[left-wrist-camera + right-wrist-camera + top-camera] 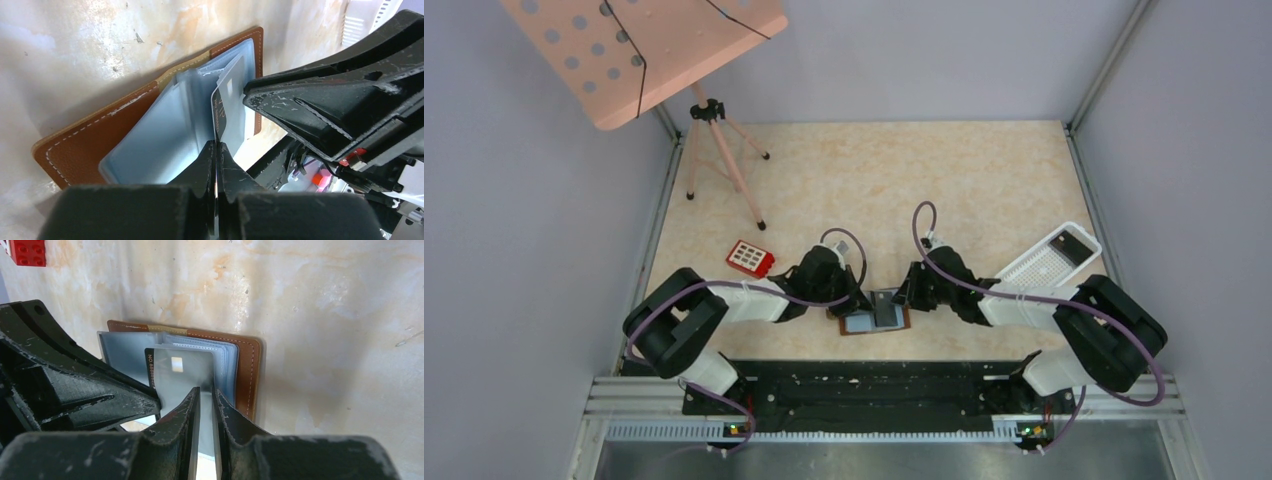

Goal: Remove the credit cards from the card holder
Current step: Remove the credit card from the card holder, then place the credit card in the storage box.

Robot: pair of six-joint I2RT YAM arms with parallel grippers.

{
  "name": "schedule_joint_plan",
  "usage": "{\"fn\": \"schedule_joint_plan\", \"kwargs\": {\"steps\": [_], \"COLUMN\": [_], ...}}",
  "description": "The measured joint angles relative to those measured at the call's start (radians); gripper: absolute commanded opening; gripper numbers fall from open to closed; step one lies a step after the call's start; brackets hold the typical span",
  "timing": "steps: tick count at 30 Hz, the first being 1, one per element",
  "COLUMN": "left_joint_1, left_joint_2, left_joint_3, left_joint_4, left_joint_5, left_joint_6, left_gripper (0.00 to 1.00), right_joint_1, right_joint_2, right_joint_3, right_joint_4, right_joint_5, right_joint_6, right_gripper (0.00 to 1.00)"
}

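Note:
The brown card holder (905,322) lies open near the table's front edge, its blue-grey sleeves (165,135) fanned up. A grey credit card (231,102) with a small chip stands partly out of a sleeve. My left gripper (216,144) is shut on that card's near edge, and from above it (856,303) sits over the holder's middle. My right gripper (206,389) comes in from the right (907,297), its jaws narrowly apart around the clear sleeve over the card (175,371). The card holder (247,372) shows brown behind it.
A red keypad-like block (750,258) sits just behind the left arm. A white perforated tray (1049,258) lies at the right. A pink music stand (639,50) on a tripod (719,160) occupies the back left. Grey walls close in the table.

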Motion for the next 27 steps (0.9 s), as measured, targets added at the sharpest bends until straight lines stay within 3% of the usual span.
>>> {"fn": "schedule_joint_plan", "kwargs": {"steps": [20, 27], "left_joint_1": [0.046, 0.046], "left_joint_2": [-0.207, -0.401], "left_joint_3": [-0.047, -0.048], "left_joint_4": [-0.171, -0.303], "left_joint_5": [-0.043, -0.115], "left_joint_6": [0.097, 0.135], "left_gripper": [0.00, 0.00], "right_joint_1": [-0.050, -0.055], "right_joint_2": [-0.021, -0.117], "right_joint_3": [-0.015, -0.015], "right_joint_4": [-0.011, -0.083], "right_joint_5": [-0.032, -0.052], "right_joint_6": [-0.038, -0.066], "right_gripper": [0.16, 0.30]}}
